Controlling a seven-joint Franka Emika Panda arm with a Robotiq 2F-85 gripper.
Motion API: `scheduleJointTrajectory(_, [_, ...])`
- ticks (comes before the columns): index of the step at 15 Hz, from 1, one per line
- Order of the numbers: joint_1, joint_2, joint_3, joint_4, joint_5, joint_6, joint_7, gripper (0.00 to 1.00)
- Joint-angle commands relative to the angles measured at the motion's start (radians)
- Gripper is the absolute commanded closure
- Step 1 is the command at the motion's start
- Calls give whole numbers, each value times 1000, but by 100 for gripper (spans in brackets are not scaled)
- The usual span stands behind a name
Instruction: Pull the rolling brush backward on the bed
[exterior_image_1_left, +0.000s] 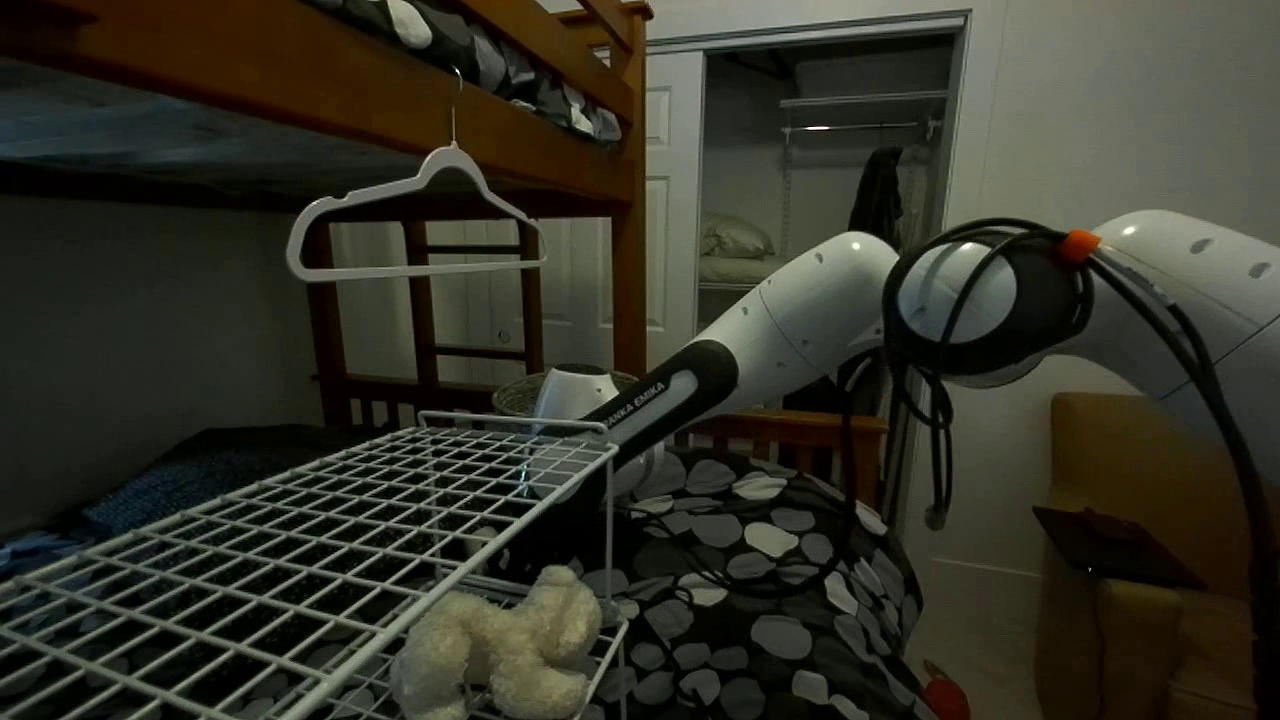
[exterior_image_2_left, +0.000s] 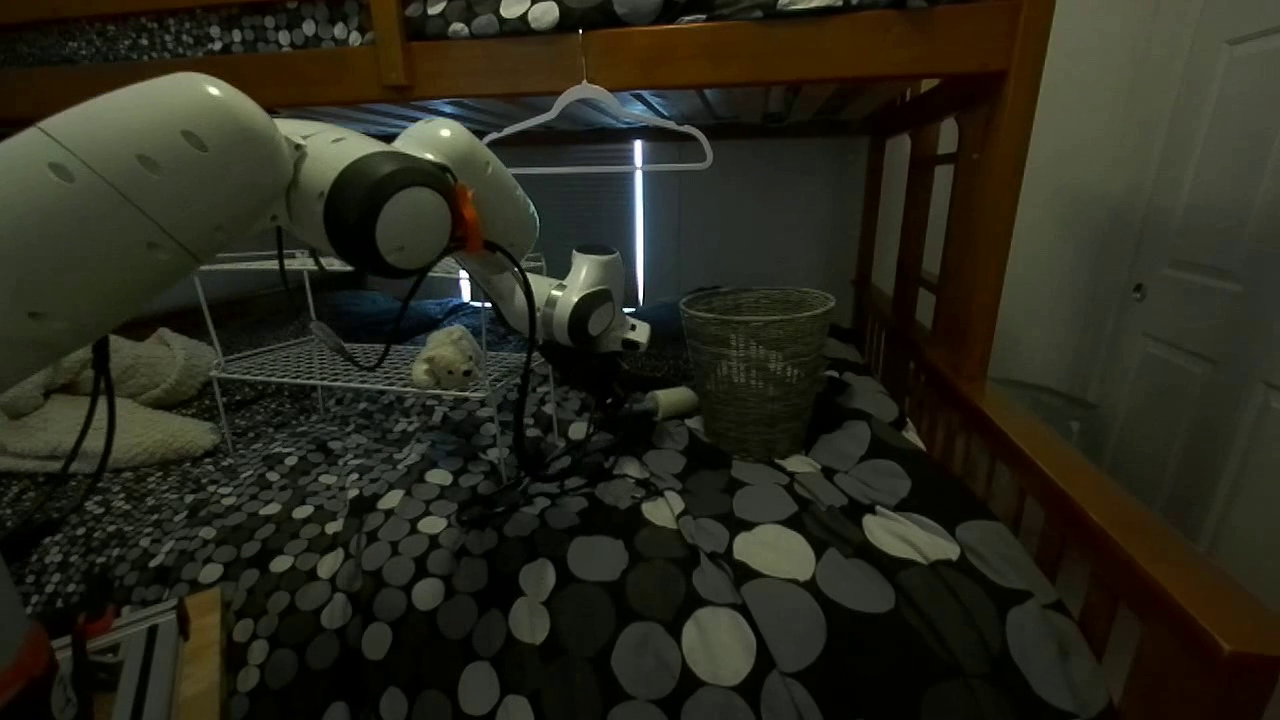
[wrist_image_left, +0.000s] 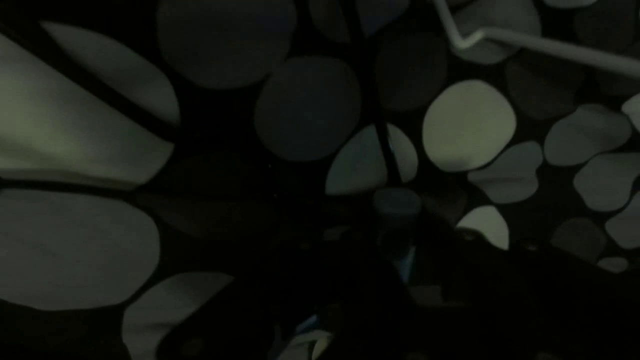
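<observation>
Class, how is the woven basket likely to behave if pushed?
The woven basket is probably light for its size, judging by its thin-looking woven sides. Standing tall on the rumpled bed, it may tip rather than slide.

White hanger (exterior_image_1_left: 415, 271) on bunk rail (exterior_image_1_left: 350, 85), cream plush toy (exterior_image_2_left: 448, 360) on wire rack (exterior_image_1_left: 460, 575), woven basket (exterior_image_2_left: 755, 390)

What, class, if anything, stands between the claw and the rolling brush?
Nothing visible: in an exterior view the claw sits right by the rolling brush. The wicker basket stands beyond the brush's pale end, not between them.
</observation>
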Motion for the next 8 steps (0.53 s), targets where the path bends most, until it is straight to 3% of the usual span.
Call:
scheduleJointTrajectory(1, [24, -186, -78, -237, 154, -59, -20, 93])
scheduleJointTrajectory(8, [74, -459, -171, -524, 224, -147, -26, 93])
